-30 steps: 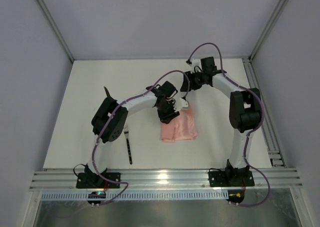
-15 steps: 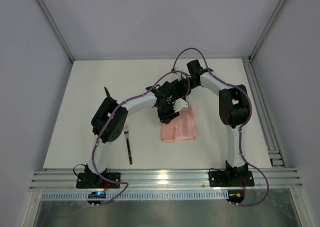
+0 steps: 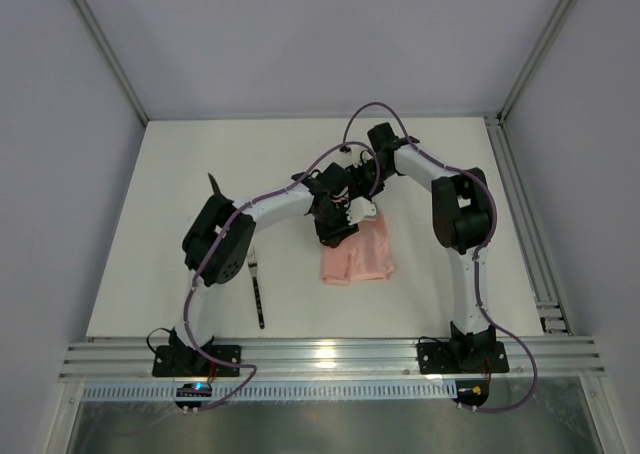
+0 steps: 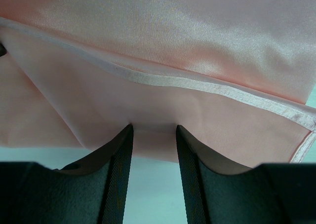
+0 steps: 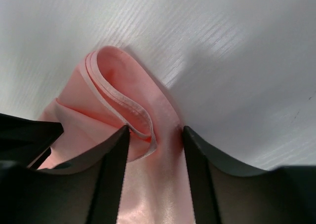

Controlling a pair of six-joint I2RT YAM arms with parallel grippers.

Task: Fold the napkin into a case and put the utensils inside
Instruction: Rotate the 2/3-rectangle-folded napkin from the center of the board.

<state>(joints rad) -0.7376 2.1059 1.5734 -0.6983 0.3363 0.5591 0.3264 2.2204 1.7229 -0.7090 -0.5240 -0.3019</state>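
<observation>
The pale-pink napkin (image 3: 358, 256) lies folded into a small patch at the table's middle. My left gripper (image 3: 336, 224) is at its far-left edge. In the left wrist view the left gripper (image 4: 153, 130) is open, its tips at a hemmed fold of the napkin (image 4: 163, 46). My right gripper (image 3: 364, 202) is at the napkin's far corner. In the right wrist view the right gripper (image 5: 154, 132) is open, with a curled-over hemmed corner of the napkin (image 5: 118, 86) between its jaws. The fork (image 3: 258, 292) lies left of the napkin. The knife (image 3: 214, 185) pokes out behind the left arm's elbow.
The left arm's elbow (image 3: 220, 242) hangs over the table's left part, beside the fork. A metal rail (image 3: 320, 359) runs along the near edge and another (image 3: 525, 224) along the right edge. Grey walls enclose the table.
The right arm has swung left and folded in, bringing its gripper onto the napkin's far corner. The left arm, napkin, fork and knife have stayed put.
</observation>
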